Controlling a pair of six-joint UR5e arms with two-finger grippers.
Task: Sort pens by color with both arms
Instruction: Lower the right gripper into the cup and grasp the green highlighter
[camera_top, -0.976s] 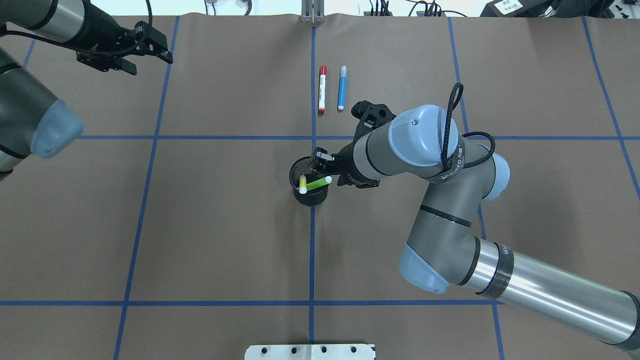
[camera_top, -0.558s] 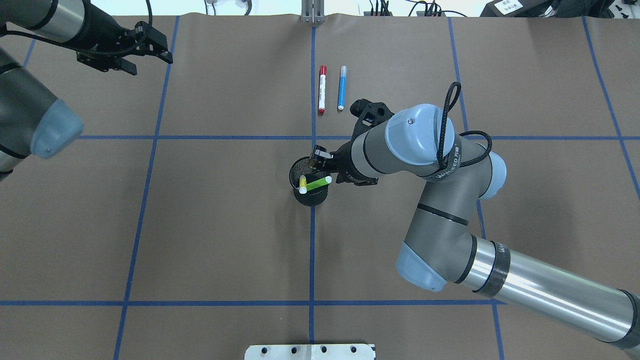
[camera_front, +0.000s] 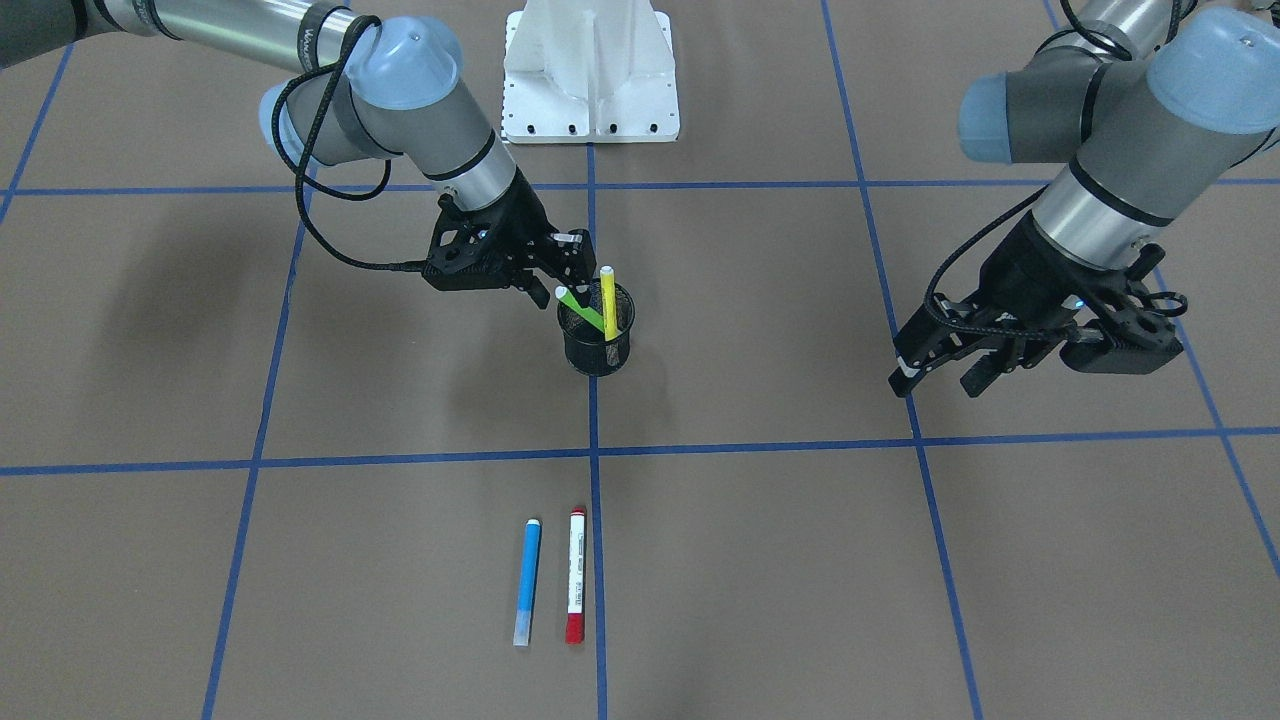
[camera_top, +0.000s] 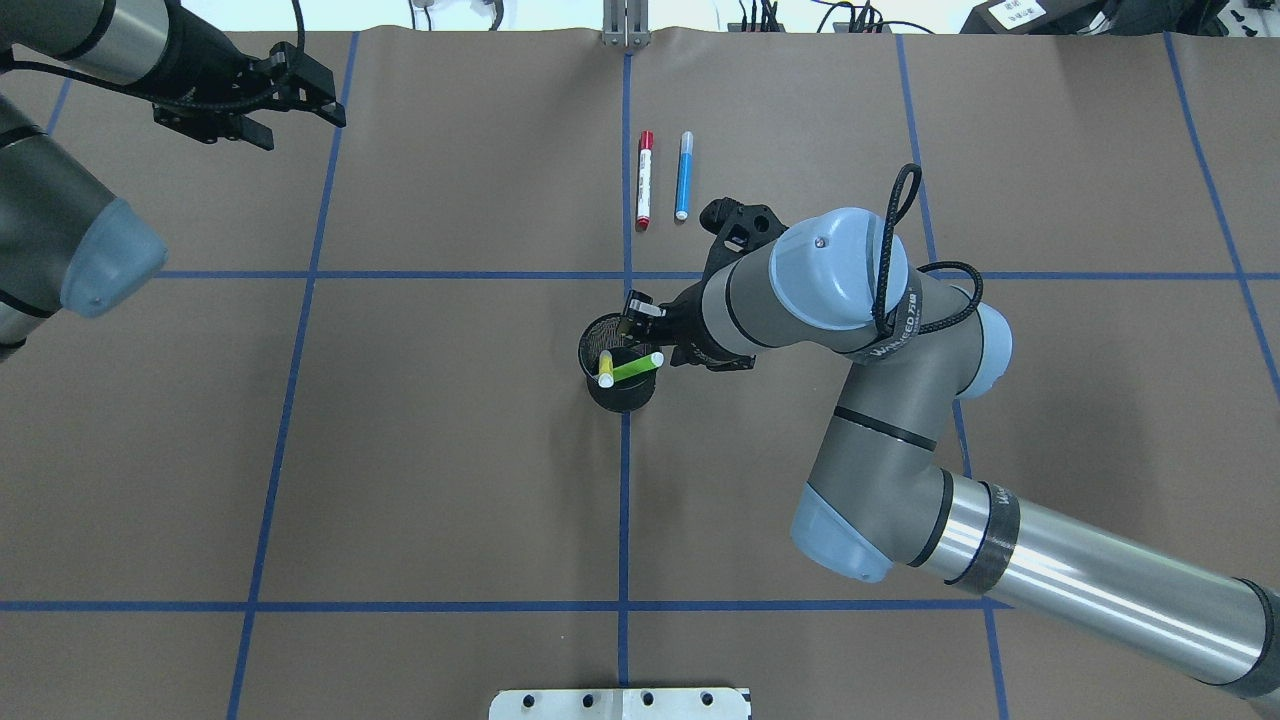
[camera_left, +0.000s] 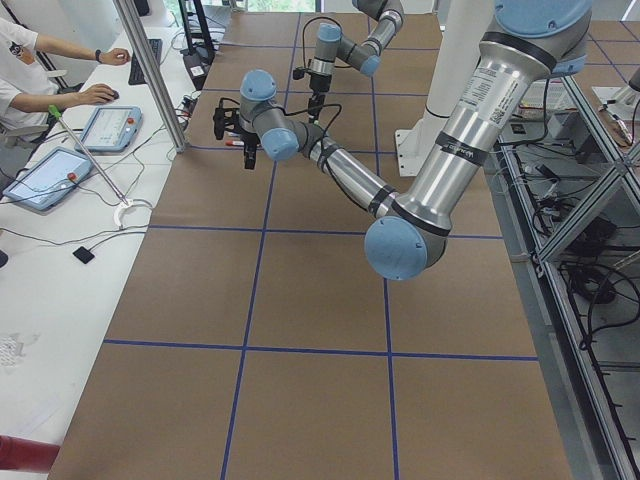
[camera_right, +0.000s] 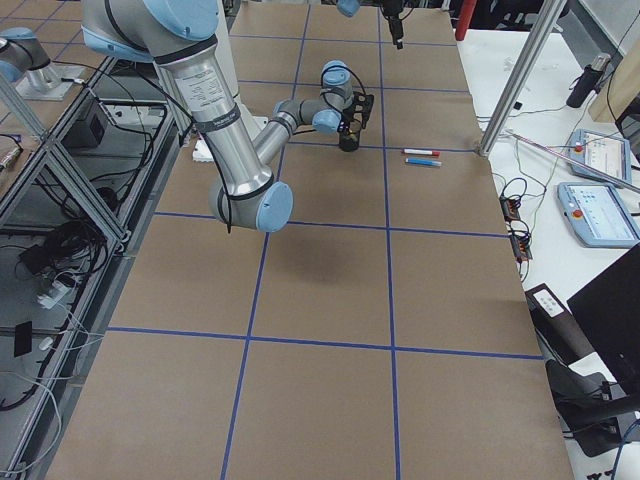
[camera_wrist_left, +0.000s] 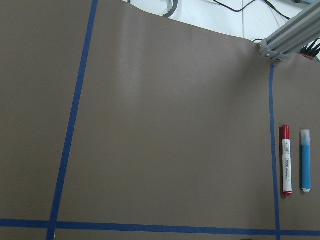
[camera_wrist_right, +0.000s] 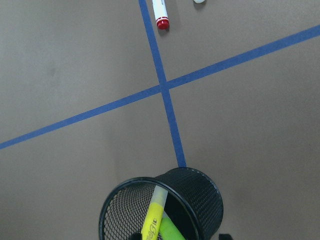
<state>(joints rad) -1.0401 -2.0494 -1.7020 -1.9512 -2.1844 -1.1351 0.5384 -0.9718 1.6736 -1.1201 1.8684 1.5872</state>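
Barely shifted: the right arm (camera_front: 400, 90) has eased cupward. Facing view: right gripper (camera_front: 563, 264), jaws parted and empty, hovers beside the mesh cup (camera_front: 597, 352) holding green pen (camera_front: 580, 307) and yellow pen (camera_front: 608, 300); left gripper (camera_front: 940, 368) gapes empty, likely waiting. Overhead: red-ended marker (camera_top: 644, 180) and blue pen (camera_top: 684, 176) lie paired on the table.

The cup (camera_front: 597, 352) stands mid-bench (camera_front: 300, 560), holding an upright pen (camera_front: 608, 300) and a leaning pen (camera_front: 580, 305). Beyond it from the robot's base, the right-hand pen (camera_front: 527, 580) lies parallel, just beside the left-hand pen (camera_front: 576, 590).
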